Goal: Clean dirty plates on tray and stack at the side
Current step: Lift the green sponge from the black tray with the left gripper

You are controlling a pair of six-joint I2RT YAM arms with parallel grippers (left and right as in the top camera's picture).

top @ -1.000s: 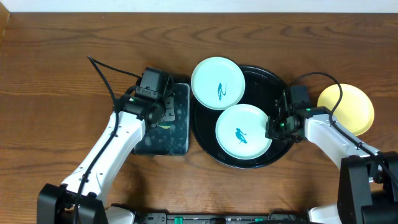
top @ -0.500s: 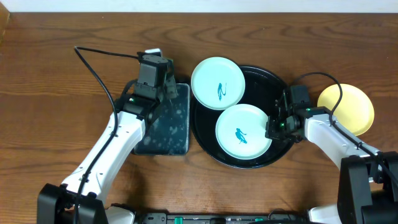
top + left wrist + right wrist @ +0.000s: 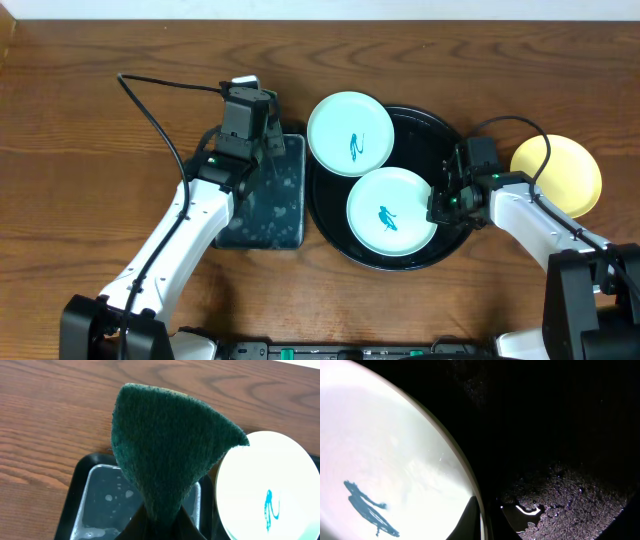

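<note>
Left end effector (image 3: 159, 527) pinches the sponge (image 3: 170, 450) over the small tray (image 3: 287, 228); right end effector (image 3: 441, 207) seemingly clamps the front plate (image 3: 385, 238).

Brown wooden counter (image 3: 80, 150) fills the whole overhead view, dark grain running left to right; along its far edge a thin pale strip (image 3: 400, 8) shows beyond it, wall or floor, can't say which; light is soft and even, only faint shadows on the wood.
</note>
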